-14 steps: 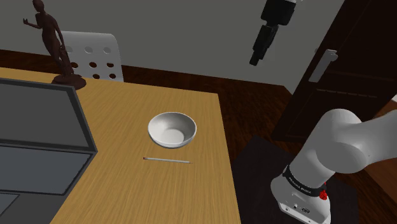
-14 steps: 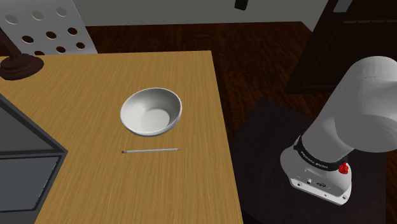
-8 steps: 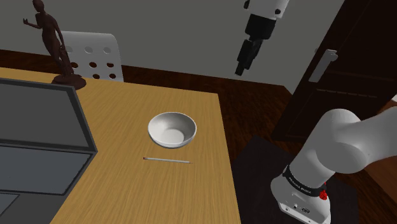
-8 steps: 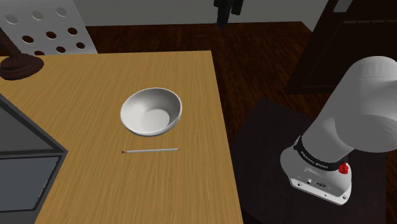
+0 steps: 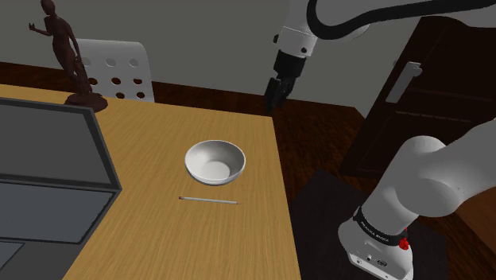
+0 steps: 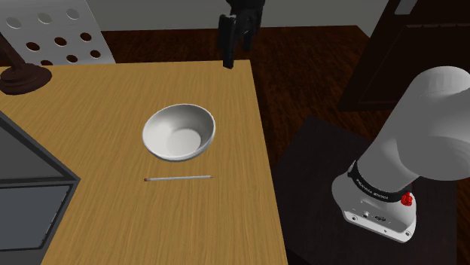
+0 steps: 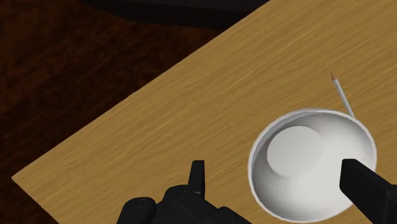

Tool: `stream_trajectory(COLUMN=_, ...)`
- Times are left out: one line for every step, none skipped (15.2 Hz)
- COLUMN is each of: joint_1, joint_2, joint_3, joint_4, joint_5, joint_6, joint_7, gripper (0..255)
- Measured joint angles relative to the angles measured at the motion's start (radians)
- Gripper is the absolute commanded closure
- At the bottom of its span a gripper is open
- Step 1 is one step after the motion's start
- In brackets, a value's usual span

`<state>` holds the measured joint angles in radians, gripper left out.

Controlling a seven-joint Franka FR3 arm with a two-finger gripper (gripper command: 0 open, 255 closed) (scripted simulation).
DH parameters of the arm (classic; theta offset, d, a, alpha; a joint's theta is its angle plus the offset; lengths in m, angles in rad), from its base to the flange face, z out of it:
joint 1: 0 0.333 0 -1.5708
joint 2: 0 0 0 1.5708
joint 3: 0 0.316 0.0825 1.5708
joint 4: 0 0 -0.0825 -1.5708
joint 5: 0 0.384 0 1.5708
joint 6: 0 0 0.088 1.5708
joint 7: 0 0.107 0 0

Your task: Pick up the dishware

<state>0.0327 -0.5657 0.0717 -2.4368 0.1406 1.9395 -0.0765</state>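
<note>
1. Wooden table [image 5: 159, 239] spreads across the foreground; nearest lies a thin pencil [image 5: 208, 200], at six o'clock from the white bowl [image 5: 215, 161]
2. That bowl sits upright near the table's edge at three o'clock, mouth facing up; being round, it has no long axis
3. Farther off, at one o'clock from the bowl, the gripper [image 5: 272, 99] hangs above the table's far corner, jaws apart, holding nothing
4. Step in hand looks like the approach; next the gripper must descend and straddle the bowl's rim
</note>
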Motion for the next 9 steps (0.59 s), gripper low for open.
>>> stream_trajectory(joint_1=0.002, joint_2=0.029, joint_3=0.002, joint_4=-0.004, joint_5=0.008, joint_6=0.032, joint_7=0.0, gripper=0)
stream_trajectory(joint_1=0.006, joint_2=0.054, joint_3=0.006, joint_4=-0.017, joint_5=0.017, joint_6=0.07, joint_7=0.001, gripper=0)
stream_trajectory(joint_1=0.007, joint_2=0.084, joint_3=0.006, joint_4=-0.02, joint_5=0.024, joint_6=0.103, joint_7=-0.002, gripper=0)
stream_trajectory(joint_1=0.01, joint_2=0.131, joint_3=0.01, joint_4=-0.005, joint_5=0.032, joint_6=0.136, joint_7=0.0, gripper=0)
stream_trajectory(joint_1=0.014, joint_2=0.159, joint_3=0.012, joint_4=-0.01, joint_5=0.042, joint_6=0.168, joint_7=-0.002, gripper=0)
stream_trajectory(joint_1=0.016, joint_2=0.196, joint_3=0.014, joint_4=-0.004, joint_5=0.049, joint_6=0.2, joint_7=-0.004, gripper=0)
stream_trajectory(joint_1=0.018, joint_2=0.236, joint_3=0.015, joint_4=0.004, joint_5=0.057, joint_6=0.231, joint_7=-0.007, gripper=0)
stream_trajectory(joint_1=0.022, joint_2=0.272, joint_3=0.018, joint_4=0.009, joint_5=0.066, joint_6=0.262, joint_7=-0.007, gripper=0)
stream_trajectory(joint_1=0.025, joint_2=0.31, joint_3=0.02, joint_4=0.023, joint_5=0.074, joint_6=0.286, joint_7=-0.009, gripper=0)
